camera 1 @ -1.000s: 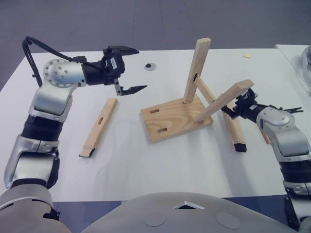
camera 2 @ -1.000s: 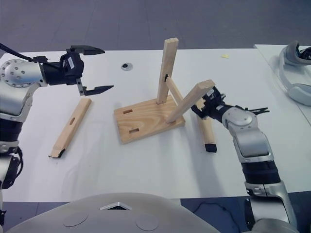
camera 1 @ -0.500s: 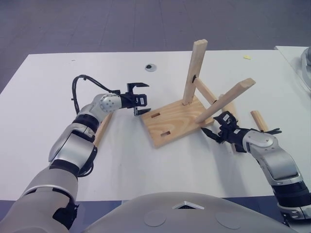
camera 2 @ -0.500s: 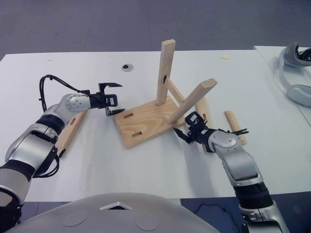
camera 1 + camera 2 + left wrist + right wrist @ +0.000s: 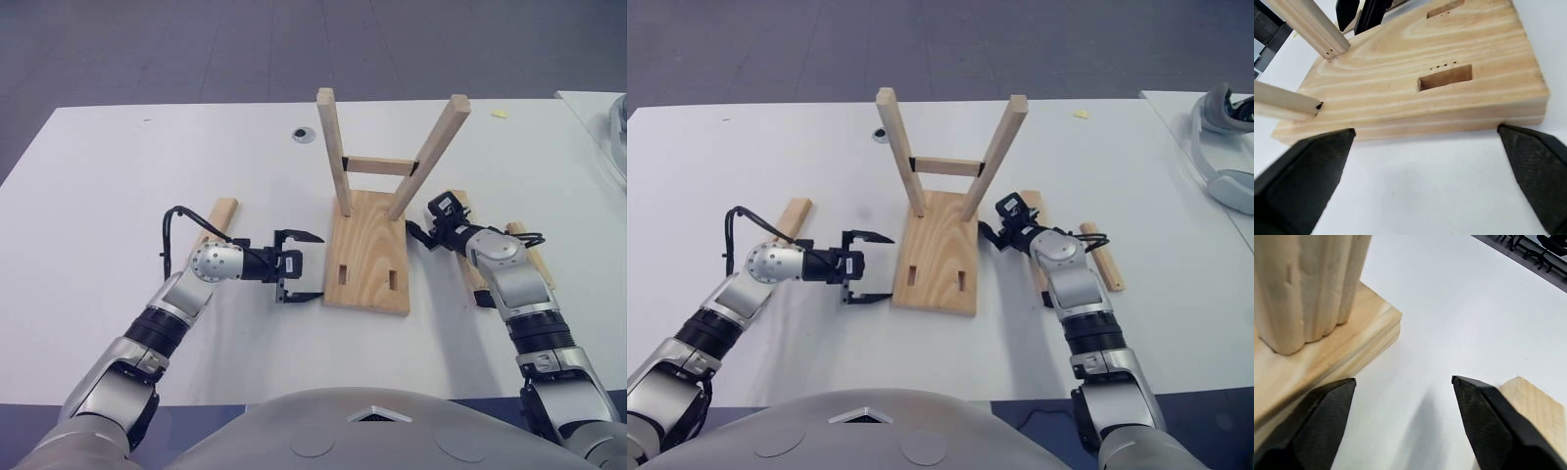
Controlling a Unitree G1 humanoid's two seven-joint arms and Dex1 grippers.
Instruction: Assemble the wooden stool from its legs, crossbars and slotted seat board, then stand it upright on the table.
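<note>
A: What changed just now?

B: The seat board (image 5: 367, 257) got turned. A moment ago it lay crooked on the table (image 5: 127, 166). Now it lies straight, with one short end toward the robot.

A: And the legs?

B: The left leg (image 5: 334, 157) and the right leg (image 5: 429, 157) stand up from the far end. The crossbar (image 5: 380, 165) joins them. Before, the right leg leaned way over to the side.

A: What are the hands doing?

B: The left gripper (image 5: 312, 266) came in low beside the board's left edge. Its fingers are spread wide and hold nothing. The right gripper (image 5: 419, 235) sits by the far right corner, near the right leg's foot. It is spread apart too. It was open beside the leaning leg a second ago.

A: Is that good?

B: I think so. The board is lined up, so the next legs should go in more easily. The job looks about half done.

A: What is in the holes?

B: The two far holes each hold a leg. The near left slot (image 5: 342, 275) and the near right slot (image 5: 392, 281) have nothing in them.

A: Are any parts left?

B: A spare leg (image 5: 219, 211) lies by the left arm. Another loose leg (image 5: 473, 276) and a short stick (image 5: 1101, 257) lie by the right arm.
</note>
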